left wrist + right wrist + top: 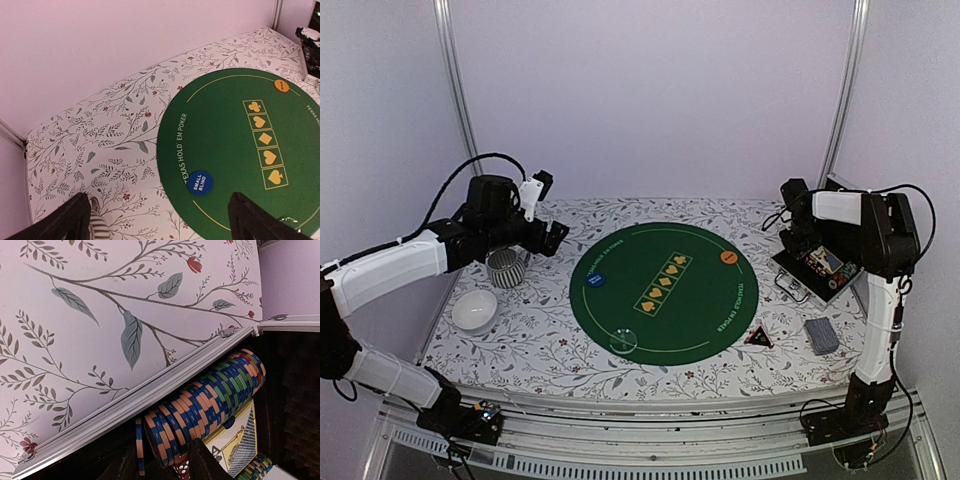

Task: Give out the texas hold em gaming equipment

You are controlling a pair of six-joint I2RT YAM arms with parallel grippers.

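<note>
A round green poker mat [660,290] lies mid-table. On it are a blue "small blind" button [598,281], an orange button [728,257] and a whitish round chip [624,340]. A grey-blue deck of cards [821,335] lies right of the mat. My left gripper [555,238] hangs open and empty above the table, left of the mat. My right gripper [790,238] is down in the open chip case [810,268]. Its fingertips [202,460] stand either side of the end chips of a blue-and-orange chip row [200,400].
A striped mug [507,268] and a white bowl [475,310] stand left of the mat, the mug just below my left gripper [97,227]. A small dark triangle marker [758,338] lies at the mat's right edge. The case holds a card box [235,445] and a red die [182,471].
</note>
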